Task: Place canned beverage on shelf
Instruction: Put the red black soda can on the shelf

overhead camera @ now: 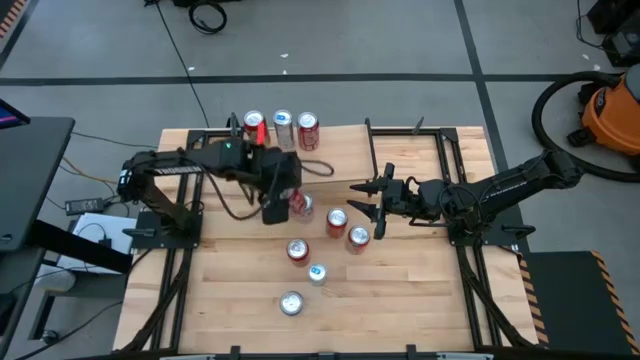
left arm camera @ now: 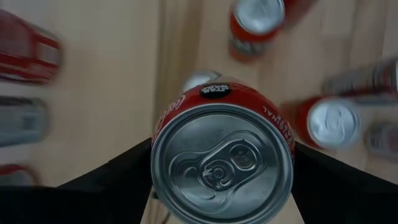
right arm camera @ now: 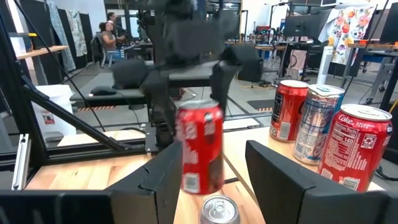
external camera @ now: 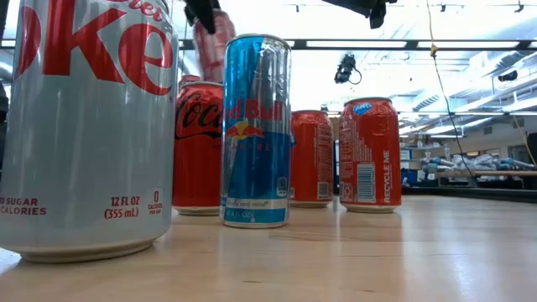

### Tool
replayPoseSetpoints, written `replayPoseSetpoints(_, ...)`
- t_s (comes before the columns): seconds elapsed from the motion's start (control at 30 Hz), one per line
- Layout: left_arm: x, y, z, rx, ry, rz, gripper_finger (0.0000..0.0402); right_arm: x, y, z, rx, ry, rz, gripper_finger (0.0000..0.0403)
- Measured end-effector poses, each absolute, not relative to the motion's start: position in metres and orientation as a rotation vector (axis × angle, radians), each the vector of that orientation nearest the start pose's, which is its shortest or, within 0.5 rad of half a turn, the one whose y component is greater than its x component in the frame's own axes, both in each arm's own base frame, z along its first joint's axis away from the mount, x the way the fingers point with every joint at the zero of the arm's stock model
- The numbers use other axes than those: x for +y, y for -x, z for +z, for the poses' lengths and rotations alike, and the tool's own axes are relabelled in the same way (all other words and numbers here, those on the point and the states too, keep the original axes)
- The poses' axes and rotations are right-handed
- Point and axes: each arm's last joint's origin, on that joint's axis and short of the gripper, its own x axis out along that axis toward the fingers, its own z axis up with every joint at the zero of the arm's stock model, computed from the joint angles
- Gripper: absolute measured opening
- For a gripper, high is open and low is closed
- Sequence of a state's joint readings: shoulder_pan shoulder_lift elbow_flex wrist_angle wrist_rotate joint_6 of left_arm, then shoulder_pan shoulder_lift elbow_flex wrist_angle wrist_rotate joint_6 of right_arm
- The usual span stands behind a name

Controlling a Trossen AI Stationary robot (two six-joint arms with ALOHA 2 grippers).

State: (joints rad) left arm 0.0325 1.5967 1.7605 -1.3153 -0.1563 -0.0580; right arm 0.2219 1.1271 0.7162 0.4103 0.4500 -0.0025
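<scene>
Held can: the red aluminium cola can with a silver top (left arm camera: 222,163) sits upright between the dark fingers of the left gripper (overhead camera: 277,204), which is clamped on its sides; seen from the right arm it hangs clear above the tabletop (right arm camera: 199,148), so I judge it is being carried, not resting.
Why upright: held by the sides with the lid up, it can be set down on its base without tipping.
Shelf: the low light-wood rack (overhead camera: 290,142) lies at the table's far edge, with three cans standing on it: a red can (overhead camera: 253,124), a silver can (overhead camera: 283,124) and another red can (overhead camera: 308,128).
Likely target: the bare board beside those three.
Right gripper: (overhead camera: 372,196) hovers near mid-table, fingers spread apart and empty, pointing toward the left arm; it appears to be waiting.
Waiting stock: loose cans stand on the wooden tabletop (overhead camera: 420,290), among them a blue-and-silver slim energy-drink can (external camera: 256,130) and a large silver diet cola can (external camera: 84,126).
</scene>
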Motion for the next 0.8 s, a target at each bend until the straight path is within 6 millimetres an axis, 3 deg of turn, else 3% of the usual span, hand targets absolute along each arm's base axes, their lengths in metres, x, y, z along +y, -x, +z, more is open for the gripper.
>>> replayPoseSetpoints(0.5, 0.073, -0.302, 0.391, 1.029, -0.03, 0.32, 0.0319, 0.041, -0.246, 0.3, -0.007, 0.0, -0.234, 0.0185)
replayPoseSetpoints(0.8, 0.102, -0.329, 0.398, 1.134, -0.063, 0.32, 0.0319, 0.039, -0.246, 0.3, -0.006, 0.0, -0.237, 0.0185)
